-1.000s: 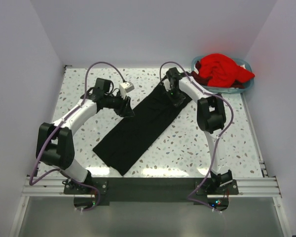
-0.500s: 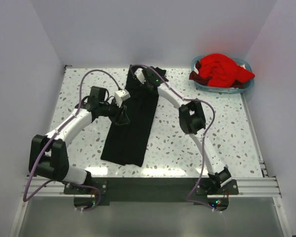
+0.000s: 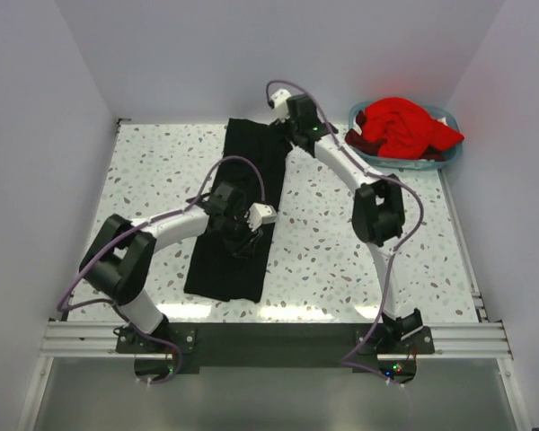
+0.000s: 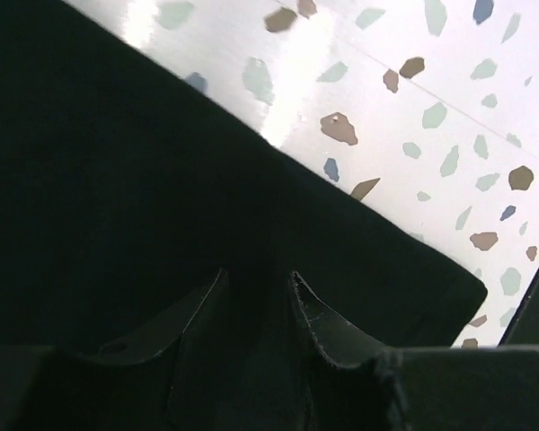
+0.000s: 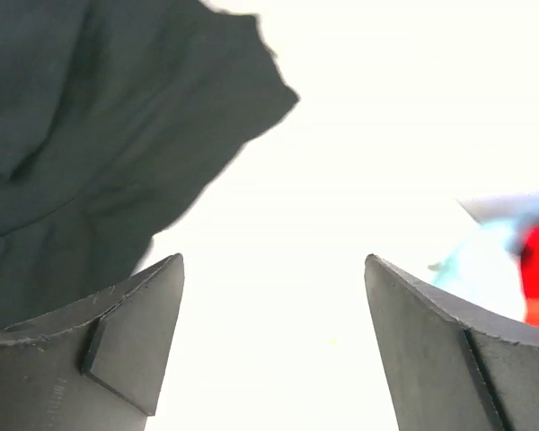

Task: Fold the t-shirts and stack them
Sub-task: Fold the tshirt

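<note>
A: Where did the black t-shirt (image 3: 251,148) lie?

B: Flat on the speckled table (image 3: 341,260), a long narrow strip running from the far edge towards the near one.

A: And the left gripper (image 3: 242,242)?

B: Over the strip's near half, by its right edge. In its wrist view the jaws stood close together with dark cloth under and between them. I could not tell whether a fold was pinched.

A: Right gripper (image 5: 272,260)?

B: Jaws wide apart, nothing between them. It hung at the far end, just off the strip's right edge, with the cloth to the left of its left finger.

A: The red t-shirt (image 3: 400,126)?

B: Bunched in the light blue basket (image 3: 442,160) at the far right corner, well apart from both grippers.
</note>
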Robot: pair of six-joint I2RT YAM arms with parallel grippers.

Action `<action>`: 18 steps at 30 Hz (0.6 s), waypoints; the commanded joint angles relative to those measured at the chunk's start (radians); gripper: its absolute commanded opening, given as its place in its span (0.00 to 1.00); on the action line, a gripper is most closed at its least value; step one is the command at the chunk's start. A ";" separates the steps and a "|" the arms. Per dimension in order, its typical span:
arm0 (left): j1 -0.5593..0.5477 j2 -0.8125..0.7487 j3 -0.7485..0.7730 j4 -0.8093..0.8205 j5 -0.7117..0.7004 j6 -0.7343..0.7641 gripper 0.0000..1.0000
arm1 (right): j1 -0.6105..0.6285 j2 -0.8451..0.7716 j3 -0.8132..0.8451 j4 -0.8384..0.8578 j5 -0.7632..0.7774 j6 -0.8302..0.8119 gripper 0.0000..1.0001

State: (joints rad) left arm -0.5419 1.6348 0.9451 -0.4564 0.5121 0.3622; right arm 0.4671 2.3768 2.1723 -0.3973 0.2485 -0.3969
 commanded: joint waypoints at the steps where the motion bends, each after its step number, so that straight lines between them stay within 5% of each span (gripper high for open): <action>1: -0.062 0.078 0.003 0.016 -0.021 0.001 0.36 | -0.034 -0.169 -0.003 -0.062 -0.069 0.130 0.86; 9: -0.227 0.233 0.144 0.088 0.037 -0.106 0.34 | -0.150 -0.226 0.017 -0.368 -0.316 0.217 0.86; 12: -0.224 0.229 0.213 0.070 0.091 -0.108 0.40 | -0.176 -0.292 -0.041 -0.442 -0.429 0.168 0.86; 18: -0.175 -0.123 0.193 -0.033 0.204 0.047 0.60 | -0.209 -0.531 -0.244 -0.451 -0.649 0.064 0.93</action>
State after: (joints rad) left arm -0.7452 1.7569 1.1213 -0.4397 0.6117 0.3088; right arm 0.2592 2.0563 1.9560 -0.8112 -0.2142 -0.2710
